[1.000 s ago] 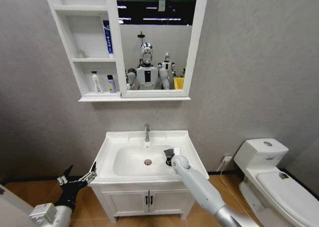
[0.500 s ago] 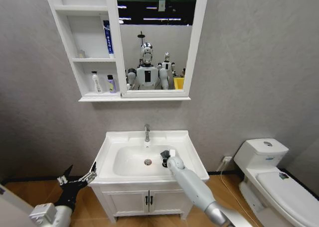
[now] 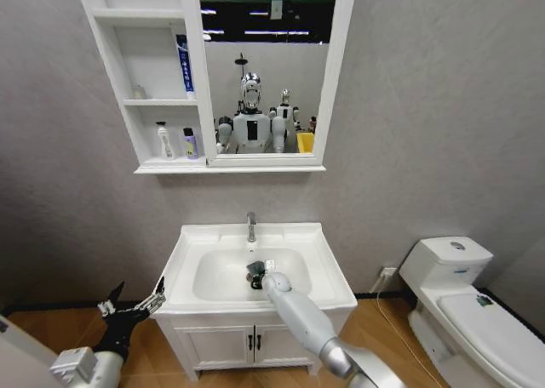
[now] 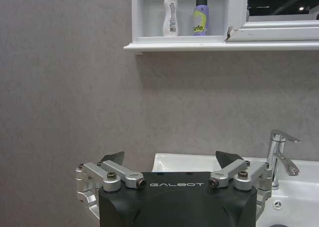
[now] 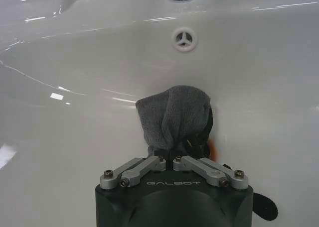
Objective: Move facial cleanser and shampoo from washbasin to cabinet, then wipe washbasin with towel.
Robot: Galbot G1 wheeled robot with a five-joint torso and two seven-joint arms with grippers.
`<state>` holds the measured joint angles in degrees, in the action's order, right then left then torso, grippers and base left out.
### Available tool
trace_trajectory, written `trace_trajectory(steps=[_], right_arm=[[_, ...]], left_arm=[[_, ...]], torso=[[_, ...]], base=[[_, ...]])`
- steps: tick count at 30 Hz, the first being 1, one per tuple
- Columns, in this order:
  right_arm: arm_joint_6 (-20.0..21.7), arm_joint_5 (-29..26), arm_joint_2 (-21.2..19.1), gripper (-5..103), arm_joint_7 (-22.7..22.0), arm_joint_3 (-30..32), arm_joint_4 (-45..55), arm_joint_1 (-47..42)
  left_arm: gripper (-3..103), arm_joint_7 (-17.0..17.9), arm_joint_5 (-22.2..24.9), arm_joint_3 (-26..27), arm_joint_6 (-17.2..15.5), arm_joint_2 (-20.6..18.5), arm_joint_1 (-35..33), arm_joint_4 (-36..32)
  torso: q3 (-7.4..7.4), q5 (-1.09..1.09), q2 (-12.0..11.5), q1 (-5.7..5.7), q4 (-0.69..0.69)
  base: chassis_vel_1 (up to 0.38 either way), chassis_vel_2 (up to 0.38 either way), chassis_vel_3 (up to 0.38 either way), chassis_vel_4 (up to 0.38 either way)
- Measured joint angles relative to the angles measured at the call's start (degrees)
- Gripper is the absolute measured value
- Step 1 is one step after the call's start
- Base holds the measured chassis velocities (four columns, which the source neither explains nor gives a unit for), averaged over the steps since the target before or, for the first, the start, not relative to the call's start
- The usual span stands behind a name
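The cabinet (image 3: 136, 82) is mounted at the upper left of the frame, with two bottles (image 3: 174, 141) on its lowest shelf. The washbasin (image 3: 192, 248) is placed below centre, the towel (image 3: 255, 274) in its bowl. A toilet (image 3: 460, 307) is seen at lower right.

The right arm is showing as a smooth, rounded light-grey tube with a ball-shaped wrist, ending in the right claw (image 5: 172, 157), whose matte black housing is carrying the pale lettering "GALBOT" and silver metal finger links fastened with dark hex screws. The left claw (image 4: 169, 162) is wearing the same black block and lettering, with silver screwed linkages and black pointed fingertips (image 4: 115, 157). In the head view its forearm is appearing grey-white with a black wrist section.
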<state>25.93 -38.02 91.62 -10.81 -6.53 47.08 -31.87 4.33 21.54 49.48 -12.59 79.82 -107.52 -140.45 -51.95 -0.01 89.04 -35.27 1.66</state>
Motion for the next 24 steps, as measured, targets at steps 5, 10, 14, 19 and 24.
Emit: trace_trajectory(steps=[5, 10, 14, 19, 24], right_arm=[[-1.2, 1.2, 0.7, 2, 1.4, 0.4, -2.6, 0.6], [-1.2, 1.0, -1.3, 2, 0.6, 1.5, -1.4, 0.3], [-0.6, -0.6, -4.5, 2, -1.4, 1.9, 1.6, -0.2], [-0.7, -0.9, -5.5, 2, -1.1, 2.4, 1.4, -0.1], [-2.3, 1.8, -2.7, 2, 0.4, 1.8, -2.7, 1.2]], left_arm=[[100, 0.0, 0.0, 0.0, 0.0, 0.0, 0.0, 0.0], [100, 0.0, 0.0, 0.0, 0.0, 0.0, 0.0, 0.0], [100, 0.0, 0.0, 0.0, 0.0, 0.0, 0.0, 0.0], [100, 0.0, 0.0, 0.0, 0.0, 0.0, 0.0, 0.0], [100, 0.0, 0.0, 0.0, 0.0, 0.0, 0.0, 0.0]], torso=[[0.00, 0.01, 0.0, 0.00, 0.01], [0.00, 0.02, 0.0, 0.00, 0.00], [0.00, 0.01, 0.0, 0.00, 0.03], [0.00, 0.00, 0.0, 0.00, 0.02], [0.00, 0.00, 0.0, 0.00, 0.02]], base=[[0.000, 0.000, 0.000, 0.000], [0.000, 0.000, 0.000, 0.000], [0.000, 0.000, 0.000, 0.000], [0.000, 0.000, 0.000, 0.000], [0.000, 0.000, 0.000, 0.000]])
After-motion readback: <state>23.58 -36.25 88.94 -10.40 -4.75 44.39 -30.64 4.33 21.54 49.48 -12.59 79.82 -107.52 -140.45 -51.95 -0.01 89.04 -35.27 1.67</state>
